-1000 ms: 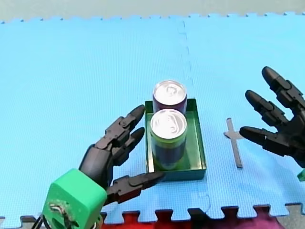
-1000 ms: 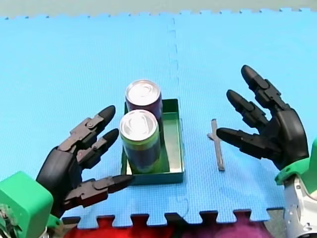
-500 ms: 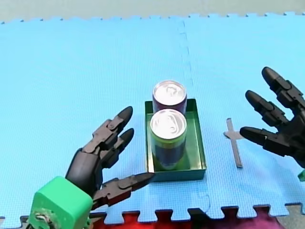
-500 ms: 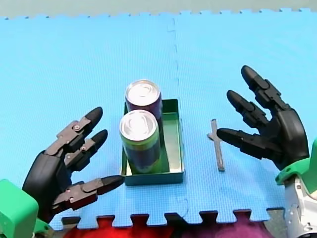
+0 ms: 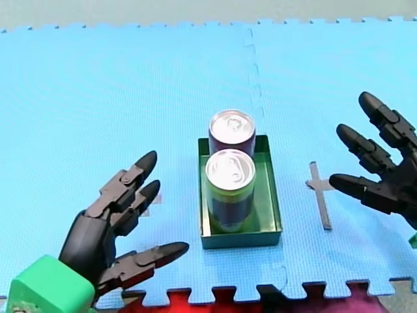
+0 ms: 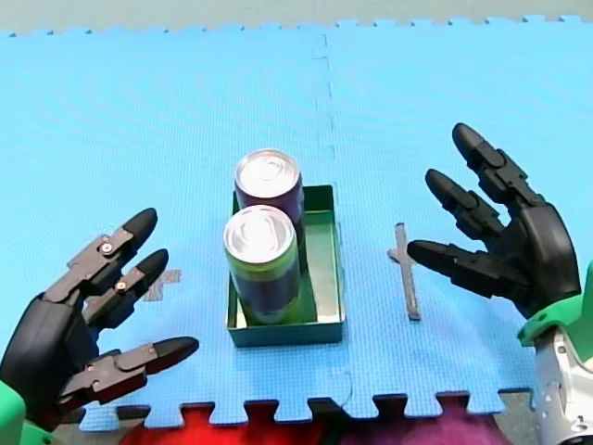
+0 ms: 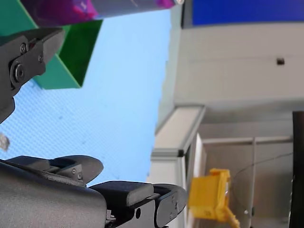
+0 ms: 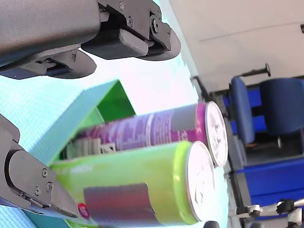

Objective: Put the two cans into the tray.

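Aluminium, thin-walled and smooth: the green can (image 5: 229, 189) stood upright at the near end of the tray (image 5: 276, 203), with the purple can (image 5: 231, 130) just behind it at the far end. Both were judged light, slippery and easily dented, best grasped around the mid-body. The left hand (image 5: 114, 225), empty and unclenched, hovered left of the tray. The right hand (image 5: 384, 169), likewise empty, hovered right of it, beyond a grey strip (image 5: 319, 195).
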